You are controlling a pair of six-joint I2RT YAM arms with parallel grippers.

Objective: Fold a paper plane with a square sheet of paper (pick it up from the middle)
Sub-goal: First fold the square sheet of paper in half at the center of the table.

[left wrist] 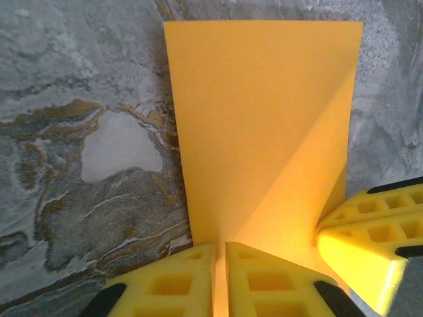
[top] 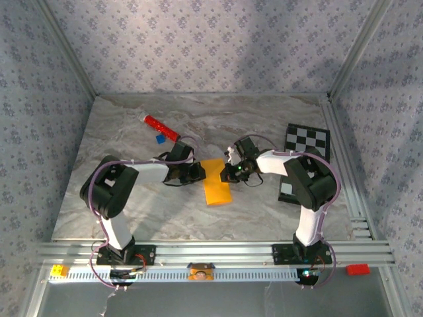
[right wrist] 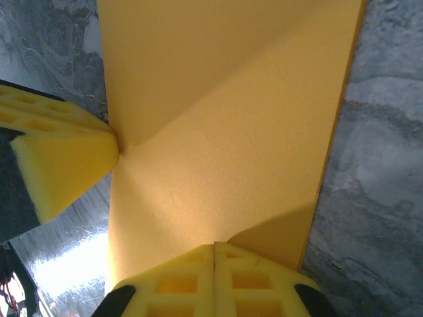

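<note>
Folding step: the two arms are at the square sheet of paper, which is already folded straight across and showing as a tall creased rectangle. I am judging this from the sheet's oblong shape in both wrist views.
Paper's place: it is lying flat about the middle of the worktop. It is sitting well apart from the red cylinder toward the far-left corner and from the checkered board by the right edge.
Left gripper: it is reaching in from the left at the paper's far end. Its fingers are closed to a thin slit with orange showing inside, but it is not clenching the sheet.
Right gripper: it is coming in from the right, opposite the other. Its pads are pressing together with no gap, over the right long edge of the folded sheet. I cannot tell whether it is nipping an edge or only bearing down on it.
Reason for the pairing: one arm seems to be steadying the thin sheet while the other is setting the fold.
Risk: the light paper is likely to skid or buckle if either arm is pulling sideways.
</note>
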